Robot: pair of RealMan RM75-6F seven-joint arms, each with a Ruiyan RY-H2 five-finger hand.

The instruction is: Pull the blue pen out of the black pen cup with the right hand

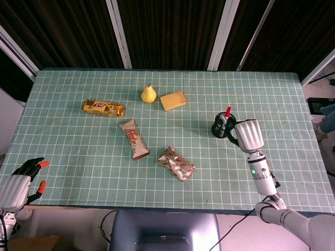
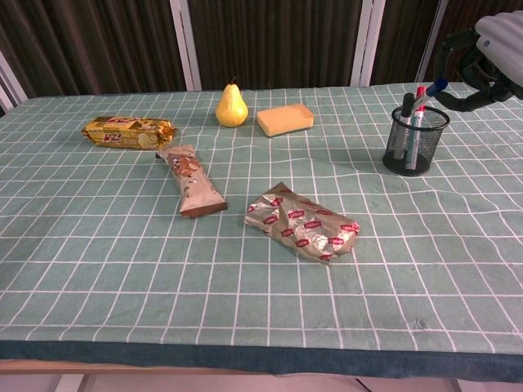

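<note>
cup (image 2: 416, 141) rim: red pen (image 2: 417, 100) and black pen (image 2: 404, 109) crowd the opening | bare mat left of cup | foil packet (image 2: 303, 222) well apart, front-left

Bright even overhead light, soft shadows, sharp focus.

We see a matt green cloth with a white grid covering the bench (image 2: 98, 269), a black wire-mesh pen cup (image 2: 416, 140), a crinkled glossy foil wrapper (image 2: 304, 221), and a smooth yellow pear (image 2: 231, 107).
</note>
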